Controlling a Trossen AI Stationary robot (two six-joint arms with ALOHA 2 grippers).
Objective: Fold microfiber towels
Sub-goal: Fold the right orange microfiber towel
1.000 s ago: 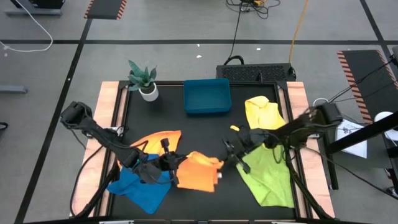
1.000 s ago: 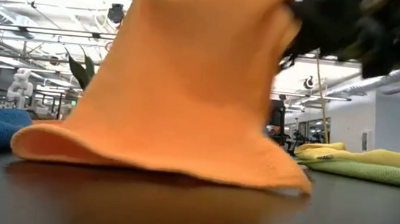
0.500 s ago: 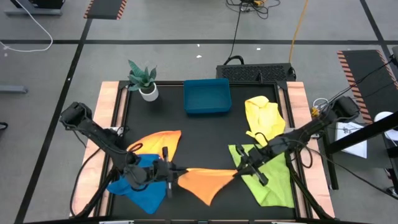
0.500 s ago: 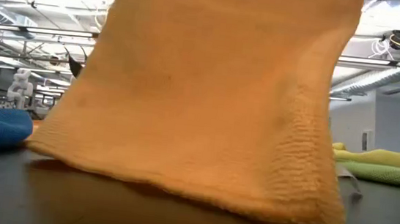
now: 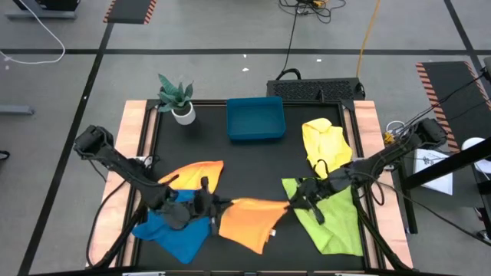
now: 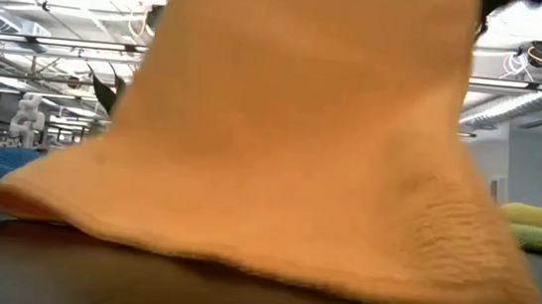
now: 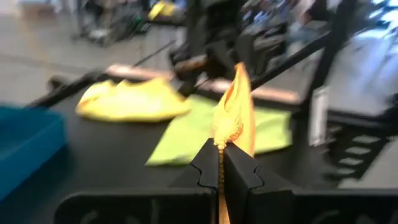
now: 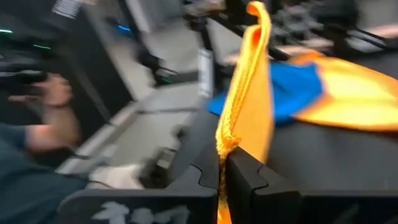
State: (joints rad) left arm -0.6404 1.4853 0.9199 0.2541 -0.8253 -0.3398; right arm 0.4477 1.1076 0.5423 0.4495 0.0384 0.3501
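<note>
My left gripper (image 5: 209, 207) and right gripper (image 5: 295, 201) stay clamped on the orange towel (image 5: 249, 218). It hangs slacker than a moment ago, its lower edge dragging the table (image 5: 253, 157), so I judge the fold is starting.

Overhead looking straight down, low view level, close against orange towel (image 6: 292, 144)

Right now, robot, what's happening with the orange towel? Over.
Left gripper and right gripper both shut on orange towel, held up between them. Blue towel close beside. Over.
</note>
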